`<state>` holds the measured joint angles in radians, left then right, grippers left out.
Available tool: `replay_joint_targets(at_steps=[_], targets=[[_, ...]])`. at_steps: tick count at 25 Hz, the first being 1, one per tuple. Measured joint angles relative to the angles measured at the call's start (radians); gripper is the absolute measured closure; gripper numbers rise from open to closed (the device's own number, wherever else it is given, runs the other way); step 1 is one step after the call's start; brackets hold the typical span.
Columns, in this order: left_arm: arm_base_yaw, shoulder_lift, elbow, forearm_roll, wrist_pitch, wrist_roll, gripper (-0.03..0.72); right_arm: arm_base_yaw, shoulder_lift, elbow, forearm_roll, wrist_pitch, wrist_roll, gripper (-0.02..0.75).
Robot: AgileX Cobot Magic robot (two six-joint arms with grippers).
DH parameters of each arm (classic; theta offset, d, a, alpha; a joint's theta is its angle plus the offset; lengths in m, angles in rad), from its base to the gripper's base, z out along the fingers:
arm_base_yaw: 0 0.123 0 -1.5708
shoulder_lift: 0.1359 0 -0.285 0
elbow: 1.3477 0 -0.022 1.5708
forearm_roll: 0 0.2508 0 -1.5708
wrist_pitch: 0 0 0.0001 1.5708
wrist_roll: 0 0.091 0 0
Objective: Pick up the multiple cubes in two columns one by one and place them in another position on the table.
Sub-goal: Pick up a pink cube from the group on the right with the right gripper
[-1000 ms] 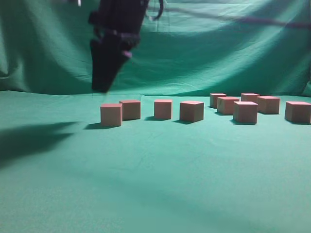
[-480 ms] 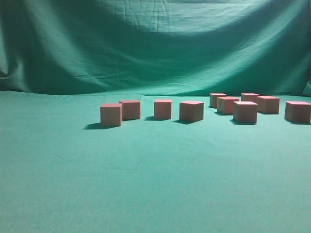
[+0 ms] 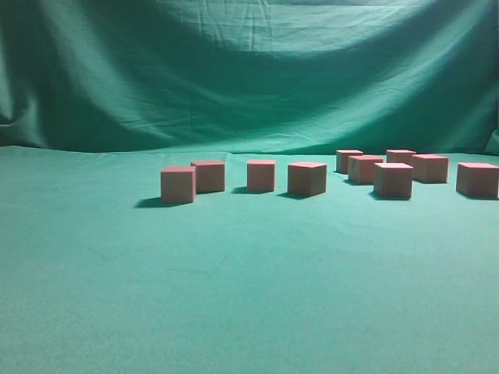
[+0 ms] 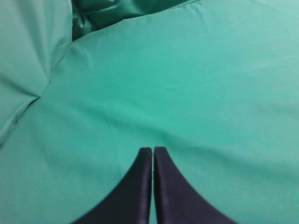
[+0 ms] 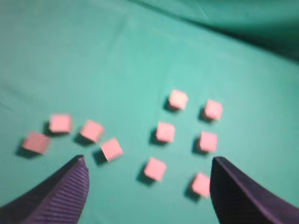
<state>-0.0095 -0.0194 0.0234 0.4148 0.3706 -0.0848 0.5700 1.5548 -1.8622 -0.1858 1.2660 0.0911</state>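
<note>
A draped green cloth backdrop [image 3: 249, 70] closes the scene behind a desk [image 3: 234, 296] covered in teal-green cloth. The right tool [image 5: 147, 189] hangs high over that cloth with its jaws spread wide and nothing between them. The left tool [image 4: 153, 154] has its jaws pressed together, empty, over bare cloth with no cube in its view.

From the right wrist camera, ten cubes lie below. Six of them form two columns [image 5: 189, 140] from about two to about six o'clock of the picture's centre; the nearest is the cube [image 5: 154, 168] just ahead of the open jaws. Four more sit in a loose row [image 5: 72, 135] toward nine o'clock, apart from the columns.

In the exterior view neither arm shows, only the row of four [image 3: 242, 178] and the six cubes [image 3: 413, 171].

The risk from here, I judge, is in the descent: the column cubes stand near each other, so a wide jaw coming down off-centre could nudge a neighbour. The wrist picture is blurred, which makes alignment harder to judge.
</note>
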Motion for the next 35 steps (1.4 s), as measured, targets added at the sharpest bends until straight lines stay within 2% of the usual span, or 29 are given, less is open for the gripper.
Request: replay_joint_targets(at_steps=[6,10,21,35], targets=[[0.0,0.0,0.0,0.0,0.0,0.0,0.688,-0.173,0.001,0.272,0.089,-0.003,0.031,0.244],[0.0,0.0,0.0,0.0,0.0,0.0,0.688,-0.241,0.055,0.402,0.136,-0.089,0.033,0.244],[0.0,0.0,0.0,0.0,0.0,0.0,0.688,-0.254,0.29,0.448,0.26,-0.365,-0.032,0.244],[0.0,0.0,0.0,0.0,0.0,0.0,0.688,-0.254,0.415,0.448,0.26,-0.449,-0.055,0.244]])
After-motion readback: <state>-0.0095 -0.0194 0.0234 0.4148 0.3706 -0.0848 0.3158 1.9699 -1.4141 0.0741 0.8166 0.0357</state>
